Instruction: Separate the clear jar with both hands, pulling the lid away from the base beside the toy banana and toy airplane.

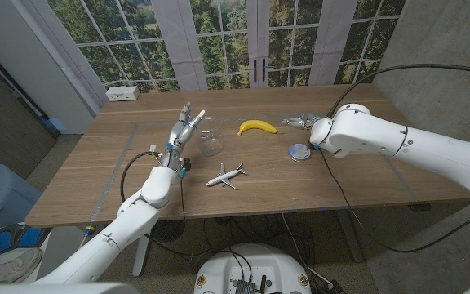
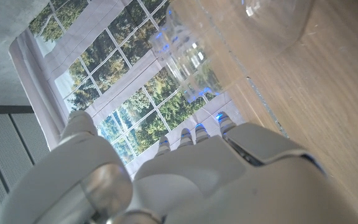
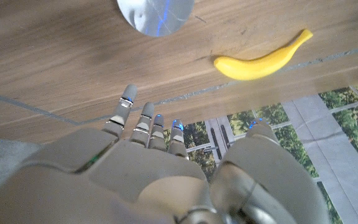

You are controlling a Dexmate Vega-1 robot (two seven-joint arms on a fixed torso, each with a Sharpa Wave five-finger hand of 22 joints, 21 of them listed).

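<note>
Left arm is running up from the lower left of the head view, and the left hand is standing just left of the jar base, fingers lifted and spread apart, gripping nothing. In the left wrist view the clear base is sitting just beyond that hand, very close, though contact cannot be told.

The lid is already lying off the base, flat on the bench at right of centre, well apart from the base. Right hand is hanging at the upper right, behind the lid and near the banana; in the right wrist view its fingers are reaching out apart, holding nothing, with the lid ahead of them and the banana off to one side.

The airplane is lying below the base, its long axis slanting up to the right.

Judgement: separation looks done. Base is lying right of the left fingers, lid below the right fingers; each hand is nearer its own piece.
</note>
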